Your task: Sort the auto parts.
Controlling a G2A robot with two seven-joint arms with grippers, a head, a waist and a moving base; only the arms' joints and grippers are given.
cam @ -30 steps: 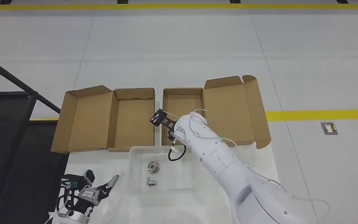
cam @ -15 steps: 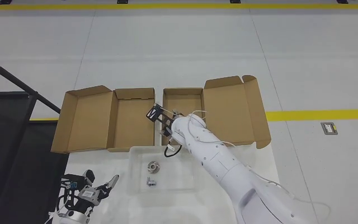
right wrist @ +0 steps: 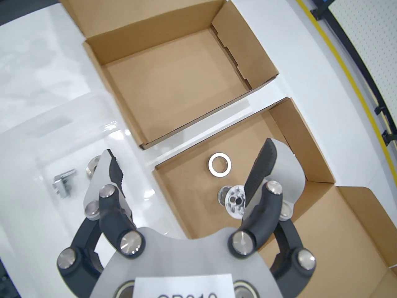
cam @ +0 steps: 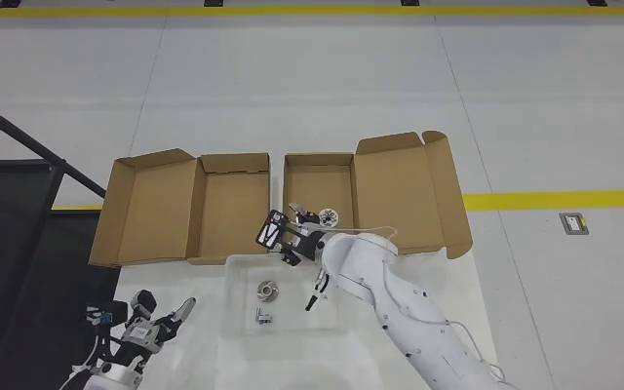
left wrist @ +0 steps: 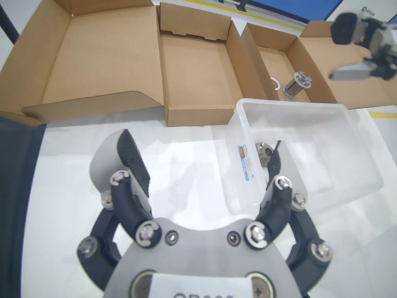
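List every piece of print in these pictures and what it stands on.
Sticker on the clear bin: too small to read.
Left end effector, base label: cut off by the frame.
Right end effector, base label: likewise cut off.
Wall panel: a small brand mark, not quoted.

Both end effectors (left wrist: 201,139) (right wrist: 188,147) spread wide, empty

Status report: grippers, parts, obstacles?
Left gripper open beside clear plastic bin. Right gripper open over right cardboard box corner. Silver ring, metal cylinder boxed; round metal flange, small bracket binned. Unobstructed.
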